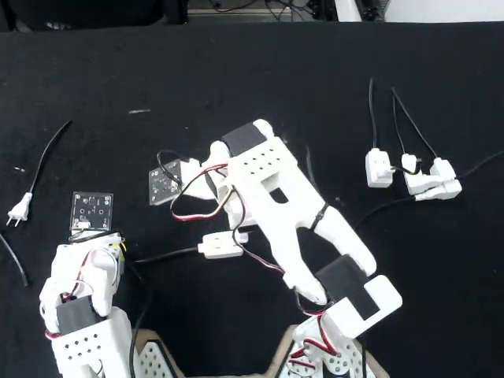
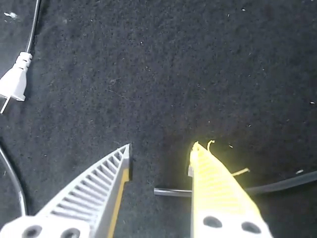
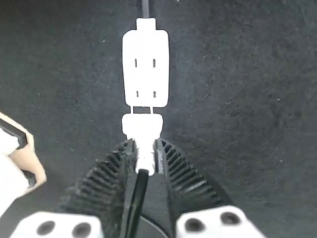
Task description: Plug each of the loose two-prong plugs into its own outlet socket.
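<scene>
My right gripper (image 3: pixel 143 146) is shut on a white two-prong plug (image 3: pixel 142 130) and holds it by its cable end. The plug's prongs meet the near end of a white outlet block (image 3: pixel 145 62), which lies flat with two pairs of slots facing up. In the high view this outlet block (image 1: pixel 220 248) sits at mid-table, partly under the right arm (image 1: pixel 291 205). My left gripper (image 2: pixel 161 158) is open just above the black cloth, with nothing held. A loose white plug (image 2: pixel 14 84) on a black cable lies off to its side, at the table's left edge (image 1: pixel 20 209).
A thin black cable (image 2: pixel 171 191) crosses the cloth low between the left fingers. At the far right lie another white block (image 1: pixel 379 168) and a plug-and-outlet cluster (image 1: pixel 431 181), their cables trailing back. The left arm (image 1: pixel 87 276) stands at the front left.
</scene>
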